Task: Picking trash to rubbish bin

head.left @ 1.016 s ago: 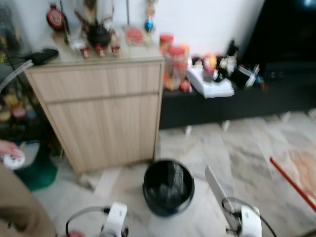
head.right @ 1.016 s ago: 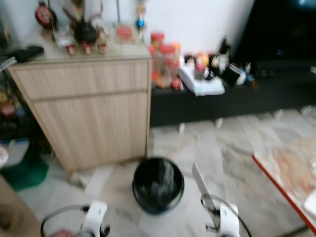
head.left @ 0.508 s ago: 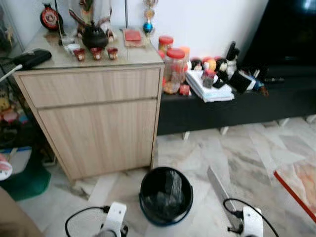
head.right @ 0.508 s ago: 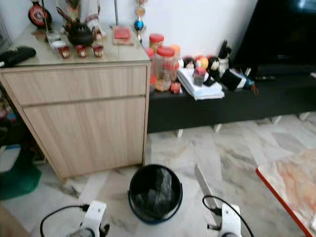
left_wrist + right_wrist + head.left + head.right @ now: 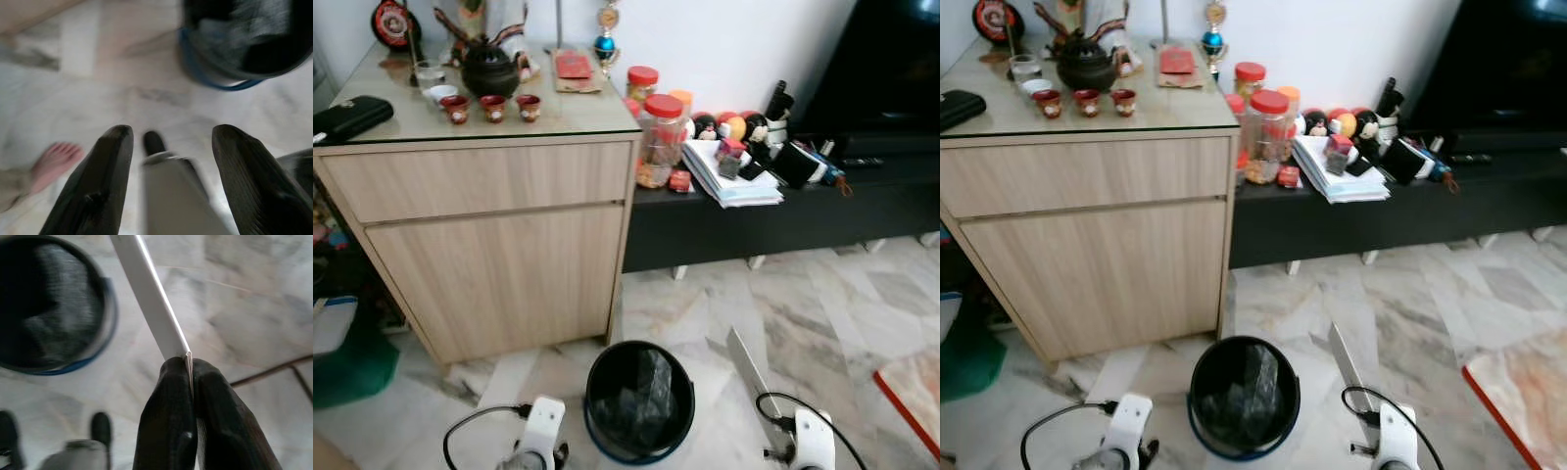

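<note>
A round black rubbish bin (image 5: 639, 401) with a black liner and a blue handle stands on the marble floor in front of the wooden cabinet. My right gripper (image 5: 190, 363) is shut on a long flat white strip (image 5: 149, 296), which sticks up and forward just right of the bin (image 5: 49, 308). That same strip (image 5: 744, 362) rises from my right wrist in the left eye view. My left gripper (image 5: 171, 132) is open and holds nothing; it hangs low over the floor to the left of the bin (image 5: 244, 44).
A light wooden cabinet (image 5: 499, 235) with a teapot and cups stands behind the bin. A low black shelf (image 5: 773, 220) with jars and papers runs to the right. A red-edged mat (image 5: 913, 397) lies at the far right. A person's bare foot (image 5: 56, 159) is near my left gripper.
The camera has shifted and steadied, so the cabinet and bin now look sharper and lower in the picture. The person's hand at the left edge is out of the picture. Both arms have shifted a little.
</note>
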Controlling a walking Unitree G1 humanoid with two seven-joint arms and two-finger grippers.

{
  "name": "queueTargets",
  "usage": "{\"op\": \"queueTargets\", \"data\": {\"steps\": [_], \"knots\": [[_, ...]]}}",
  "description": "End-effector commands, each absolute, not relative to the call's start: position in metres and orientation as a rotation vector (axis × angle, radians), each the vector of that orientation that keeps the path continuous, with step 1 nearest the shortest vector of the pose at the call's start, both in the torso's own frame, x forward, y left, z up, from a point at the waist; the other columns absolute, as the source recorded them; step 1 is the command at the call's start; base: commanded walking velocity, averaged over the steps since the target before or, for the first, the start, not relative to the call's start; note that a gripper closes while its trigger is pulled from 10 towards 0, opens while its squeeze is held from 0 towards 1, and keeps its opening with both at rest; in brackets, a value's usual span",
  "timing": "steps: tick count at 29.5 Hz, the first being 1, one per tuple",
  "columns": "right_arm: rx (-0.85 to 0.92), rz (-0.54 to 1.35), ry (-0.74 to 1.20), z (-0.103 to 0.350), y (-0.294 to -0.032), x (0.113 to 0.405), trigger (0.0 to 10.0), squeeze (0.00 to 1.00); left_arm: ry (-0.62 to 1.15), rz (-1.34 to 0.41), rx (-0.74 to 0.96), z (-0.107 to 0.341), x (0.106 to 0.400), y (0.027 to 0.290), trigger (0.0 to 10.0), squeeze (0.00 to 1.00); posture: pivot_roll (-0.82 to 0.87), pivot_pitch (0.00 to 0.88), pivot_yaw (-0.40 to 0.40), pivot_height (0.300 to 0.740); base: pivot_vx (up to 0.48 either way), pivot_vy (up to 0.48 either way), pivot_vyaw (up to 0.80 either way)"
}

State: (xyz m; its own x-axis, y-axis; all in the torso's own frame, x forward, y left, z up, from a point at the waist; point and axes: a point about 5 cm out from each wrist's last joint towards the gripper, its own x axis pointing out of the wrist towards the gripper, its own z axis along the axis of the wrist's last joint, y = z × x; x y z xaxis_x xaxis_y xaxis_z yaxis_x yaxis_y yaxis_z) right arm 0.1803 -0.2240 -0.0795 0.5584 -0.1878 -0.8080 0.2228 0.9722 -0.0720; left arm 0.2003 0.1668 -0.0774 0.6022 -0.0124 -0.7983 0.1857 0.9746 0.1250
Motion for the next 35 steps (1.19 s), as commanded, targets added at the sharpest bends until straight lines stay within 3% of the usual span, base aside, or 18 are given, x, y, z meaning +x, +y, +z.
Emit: {"op": "queueTargets", "data": {"steps": [1, 13, 20, 26, 28, 30, 31, 35], "knots": [[0.024, -0.264, 0.937, -0.077, -0.235, 0.181, 10.0, 0.0, 0.928, -0.129, 0.185, -0.079, 0.198, 0.158, 10.0, 0.0, 0.01, 0.059, -0.139, 0.74, 0.326, 0.0, 0.0], [0.018, -0.262, 0.924, -0.075, -0.236, 0.184, 10.0, 0.0, 0.922, -0.136, 0.195, -0.079, 0.199, 0.158, 10.0, 0.0, 0.01, 0.061, -0.135, 0.74, 0.323, 0.0, 0.0], [-0.102, -0.179, 0.814, -0.051, -0.243, 0.221, 10.0, 0.0, 0.825, -0.143, 0.181, -0.065, 0.222, 0.156, 10.0, 0.0, 0.01, 0.064, -0.134, 0.74, 0.035, 0.0, 0.0], [-0.523, 0.058, 0.782, -0.032, -0.237, 0.252, 10.0, 0.0, 0.783, -0.204, 0.22, -0.057, 0.235, 0.149, 10.0, 0.0, 0.0, 0.064, -0.132, 0.74, 0.0, 0.0, 0.0], [-0.639, 0.177, 0.742, -0.022, -0.22, 0.27, 10.0, 0.0, 0.753, -0.233, 0.219, -0.052, 0.242, 0.142, 10.0, 0.0, 0.0, 0.062, -0.133, 0.74, 0.0, 0.0, 0.0], [-0.692, 0.235, 0.723, -0.019, -0.212, 0.277, 10.0, 0.0, 0.745, -0.233, 0.211, -0.05, 0.245, 0.14, 10.0, 0.0, 0.01, 0.061, -0.135, 0.74, 0.0, 0.0, 0.0], [-0.834, 0.324, 0.693, -0.016, -0.203, 0.282, 10.0, 0.0, 0.739, -0.238, 0.206, -0.049, 0.247, 0.138, 10.0, 0.0, 0.01, 0.06, -0.135, 0.74, 0.0, 0.0, 0.0], [-1.032, 0.455, 0.612, -0.01, -0.186, 0.291, 10.0, 0.0, 0.735, -0.254, 0.204, -0.048, 0.248, 0.134, 10.0, 0.0, 0.01, 0.059, -0.136, 0.74, 0.0, 0.0, 0.0]]}}
